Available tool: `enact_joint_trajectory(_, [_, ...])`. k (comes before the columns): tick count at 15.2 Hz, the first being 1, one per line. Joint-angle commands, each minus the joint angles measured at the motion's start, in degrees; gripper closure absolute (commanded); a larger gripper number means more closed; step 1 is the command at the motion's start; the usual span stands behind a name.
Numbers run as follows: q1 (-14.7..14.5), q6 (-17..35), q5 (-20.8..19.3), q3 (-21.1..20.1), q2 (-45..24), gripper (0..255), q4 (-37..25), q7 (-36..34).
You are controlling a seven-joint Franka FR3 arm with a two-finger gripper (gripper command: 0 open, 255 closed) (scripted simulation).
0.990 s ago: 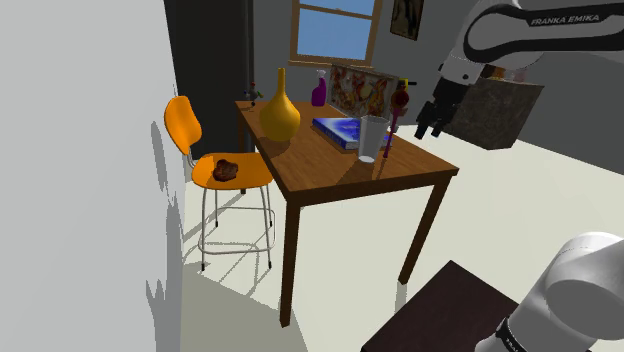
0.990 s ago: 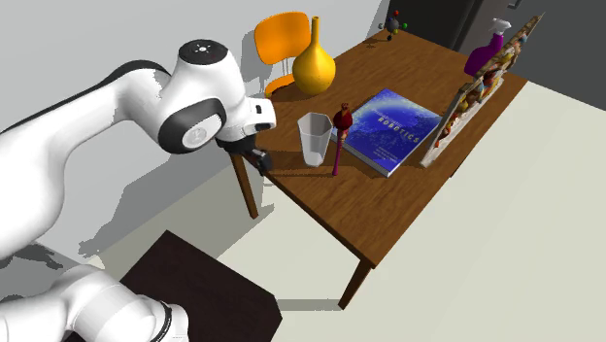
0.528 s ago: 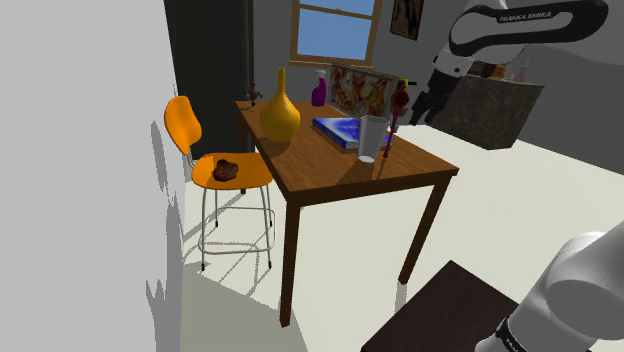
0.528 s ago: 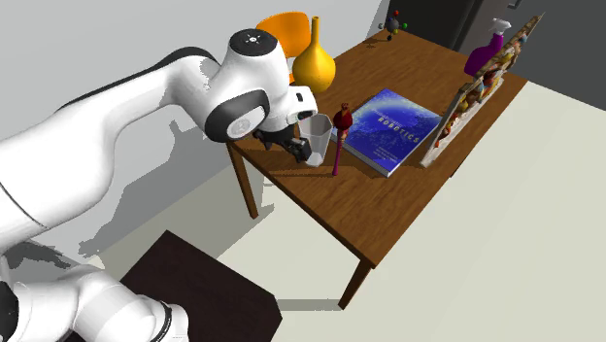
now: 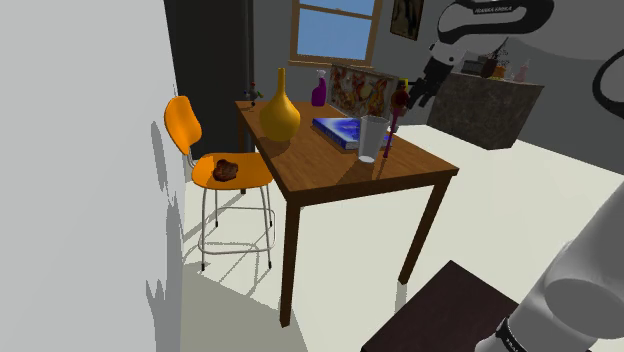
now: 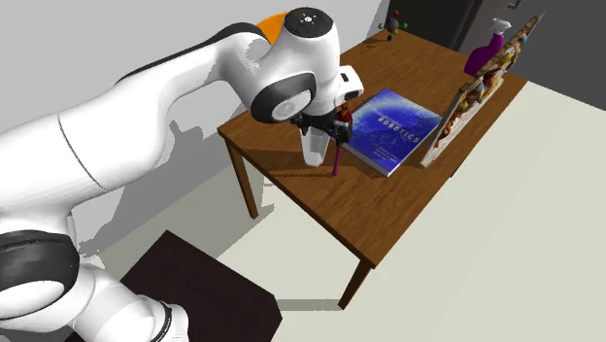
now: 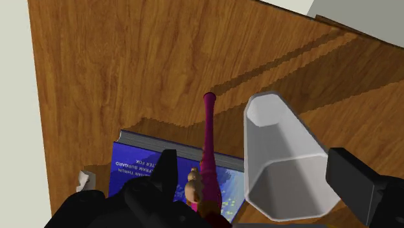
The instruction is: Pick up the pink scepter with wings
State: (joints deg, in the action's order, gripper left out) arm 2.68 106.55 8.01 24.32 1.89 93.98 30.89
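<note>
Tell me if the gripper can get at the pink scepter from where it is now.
Probably yes: the open gripper hangs right above the pink scepter, its shaft uncovered. But the translucent cup stands close beside it, also between the fingers, so closing may catch it too.

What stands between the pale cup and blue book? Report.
The upright dark-pink scepter, with pale cup and blue book either side, in the second exterior view.
</note>
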Motion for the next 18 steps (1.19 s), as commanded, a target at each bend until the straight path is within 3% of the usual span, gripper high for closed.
enact_joint_trajectory(1, [0.89,-0.53,2.77,1.16,-4.42,0,-5.36,3.02])
enact_joint_trajectory(4, [2.93,-2.42,6.72,2.17,-10.49,0,-13.6,6.41])
enact_joint_trajectory(13, [2.28,4.01,6.15,1.76,-8.8,0,-5.66,7.07])
enact_joint_trajectory(14, [2.28,3.99,6.16,1.76,-8.82,255,-5.69,7.07])
enact_joint_trajectory(18, [2.28,3.96,6.17,1.76,-8.87,255,-5.77,7.05])
